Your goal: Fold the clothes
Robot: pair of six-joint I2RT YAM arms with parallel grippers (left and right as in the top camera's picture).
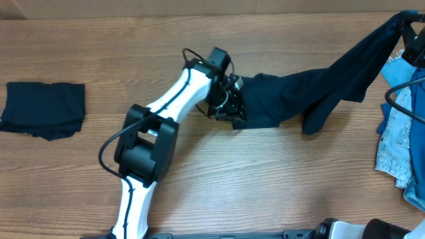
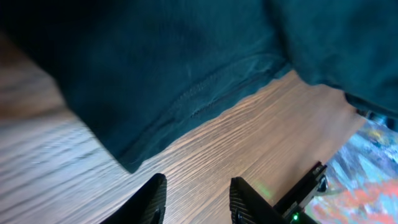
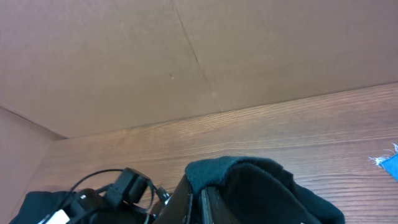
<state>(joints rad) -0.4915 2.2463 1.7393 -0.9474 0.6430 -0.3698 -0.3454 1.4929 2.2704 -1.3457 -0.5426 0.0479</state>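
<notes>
**Navy garment strung between 2 arms, left fingers apart, right fingers clamped**

Overhead: a navy garment (image 1: 299, 93) lies stretched across the wooden table (image 1: 265, 179). Its left end rests flat on the wood; its right end rises toward the far right corner. There the right gripper (image 1: 405, 26) pinches the raised end. The left gripper (image 1: 231, 101) sits at the garment's left edge, on the end of the white and black left arm (image 1: 172, 99). From this view I cannot tell how its fingers stand. A folded navy piece (image 1: 43, 109) lies by itself near the table's left edge, well apart from both arms. A denim pile (image 1: 398, 139) in light blue lies at the right edge, just below the raised fabric.

Left wrist: the left gripper (image 2: 196, 200) has its 2 fingers (image 2: 152, 199) spread, with bare wood showing between them and nothing held. The navy garment (image 2: 186, 62) fills the upper part of the view. Its stitched hem lies on the table (image 2: 249, 149) just beyond the fingertips and does not touch them.

Right wrist: the right gripper (image 3: 200, 202) is pressed together on a bunched fold of the navy garment (image 3: 261, 186), which humps up over the fingers. The left arm (image 3: 124, 190) shows low on the left, and the table (image 3: 311, 124) runs back to a plain brown wall (image 3: 186, 56). A frayed light-blue scrap (image 3: 392, 163) pokes in at the right edge.
</notes>
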